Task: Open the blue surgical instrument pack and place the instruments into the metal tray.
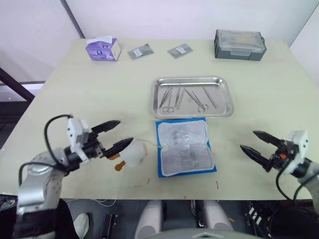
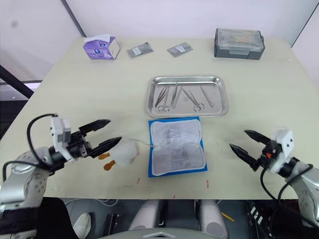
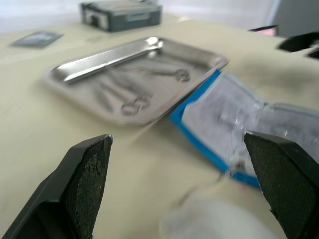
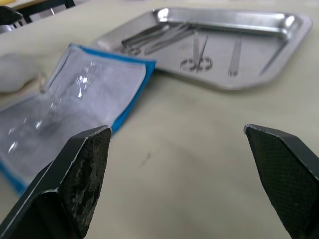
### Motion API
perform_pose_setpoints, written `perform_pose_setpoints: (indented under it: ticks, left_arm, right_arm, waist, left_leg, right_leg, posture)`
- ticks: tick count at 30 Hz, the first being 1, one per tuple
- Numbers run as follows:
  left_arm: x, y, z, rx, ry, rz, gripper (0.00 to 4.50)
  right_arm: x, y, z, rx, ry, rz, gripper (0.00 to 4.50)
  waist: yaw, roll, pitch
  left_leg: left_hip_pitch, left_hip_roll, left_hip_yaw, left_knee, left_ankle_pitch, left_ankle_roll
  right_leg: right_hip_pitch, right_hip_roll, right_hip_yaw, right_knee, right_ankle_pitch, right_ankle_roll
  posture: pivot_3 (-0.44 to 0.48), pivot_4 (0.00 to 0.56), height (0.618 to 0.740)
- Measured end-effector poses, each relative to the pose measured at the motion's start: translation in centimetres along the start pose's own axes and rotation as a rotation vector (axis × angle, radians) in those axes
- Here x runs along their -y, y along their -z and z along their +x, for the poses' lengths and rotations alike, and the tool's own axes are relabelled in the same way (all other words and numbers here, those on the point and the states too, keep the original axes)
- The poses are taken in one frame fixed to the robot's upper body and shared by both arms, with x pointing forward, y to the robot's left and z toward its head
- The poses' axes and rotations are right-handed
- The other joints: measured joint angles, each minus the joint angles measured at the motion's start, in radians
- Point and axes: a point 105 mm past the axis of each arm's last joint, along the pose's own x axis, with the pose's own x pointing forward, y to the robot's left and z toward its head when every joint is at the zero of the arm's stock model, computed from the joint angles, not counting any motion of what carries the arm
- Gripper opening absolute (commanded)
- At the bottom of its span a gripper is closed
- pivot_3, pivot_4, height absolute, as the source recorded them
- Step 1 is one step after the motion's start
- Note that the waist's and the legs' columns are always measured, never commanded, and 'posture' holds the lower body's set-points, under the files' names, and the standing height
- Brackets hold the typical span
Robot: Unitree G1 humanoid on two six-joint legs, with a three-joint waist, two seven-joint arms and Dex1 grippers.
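The left gripper [image 1: 113,135] and right gripper [image 1: 256,143] hovered low, black tapered fingers spread wide. Between them the blue surgical instrument pack [image 1: 185,147] lay unfolded, crinkled clear lining up, touching the shiny metal tray [image 1: 225,107] holding slim silvery instruments [image 1: 187,97].

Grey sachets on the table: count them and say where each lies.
2. One grey sachet lies at the table's far edge just right of the purple tissue box; the other sachet lies further right, between the first and the grey lidded box. None seems hidden.
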Motion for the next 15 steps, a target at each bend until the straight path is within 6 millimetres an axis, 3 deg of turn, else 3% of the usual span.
perform_pose_setpoints:
  ticks: [11, 15]
  left_arm:
    - [0.7, 4.2, -5.2, -0.183, -0.174, -0.030, 4.50]
    - [0.8, 5.0, -6.2, -0.226, -0.216, -0.031, 4.50]
  right_arm:
    - [-0.4, 2.9, -5.5, -0.058, 0.076, 0.012, 4.48]
    - [-1.1, 3.7, -6.5, -0.074, 0.073, 0.023, 4.48]
  waist:
    - [0.011, -0.002, 0.000]
    - [0.015, -0.002, 0.000]
  left_leg:
    - [0.005, 0.001, 0.009, -0.002, 0.000, 0.000]
    - [0.006, 0.003, 0.011, -0.002, 0.000, 0.000]
  right_leg:
    - [0.001, 0.000, 0.007, 0.001, 0.000, 0.000]
    - [0.001, 0.001, 0.009, 0.001, 0.000, 0.000]
  posture:
    - [0.000, 0.150, 0.734]
    - [0.000, 0.150, 0.734]
